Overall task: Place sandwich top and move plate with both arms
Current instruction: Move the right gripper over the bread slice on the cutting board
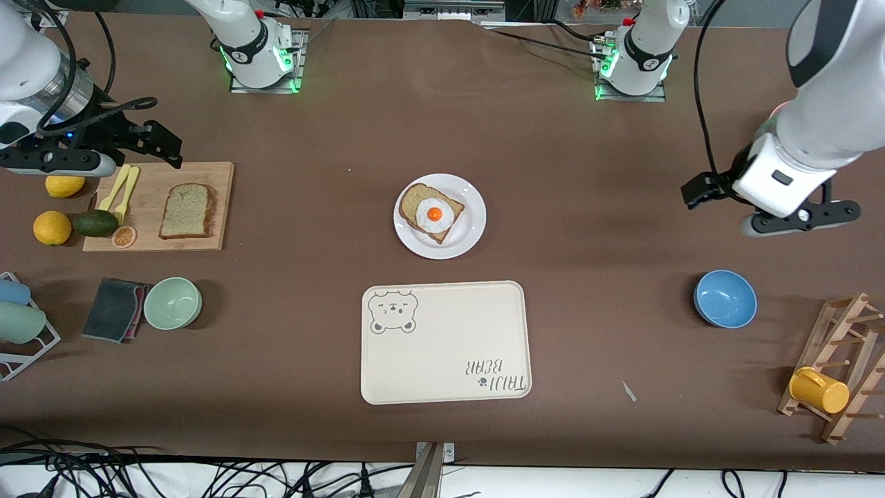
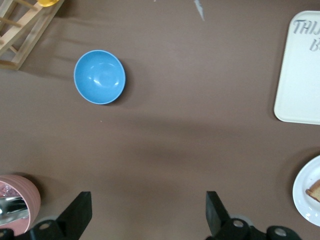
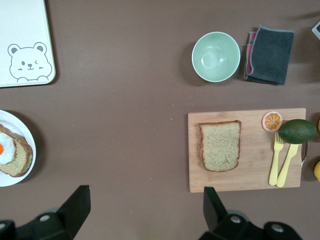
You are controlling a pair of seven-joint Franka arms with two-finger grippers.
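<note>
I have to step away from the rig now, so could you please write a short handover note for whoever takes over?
Left gripper: open, empty, above bare table near the blue bowl.
Right gripper: open, empty, by the cutting board.
Sandwich top lies on that board, untouched.
Plate holds the egg slice, just farther from the front camera than the bear tray.
Done: nothing. Left: place the top, then move the plate.

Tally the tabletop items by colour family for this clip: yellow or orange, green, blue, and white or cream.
Yellow or orange: 6 (lemon, orange, fork, knife, citrus slice, mug)
Green: 3 (avocado, green bowl, green cup)
Blue: 2 (blue bowl, blue cup)
White or cream: 2 (plate, tray)
Total: 13
</note>
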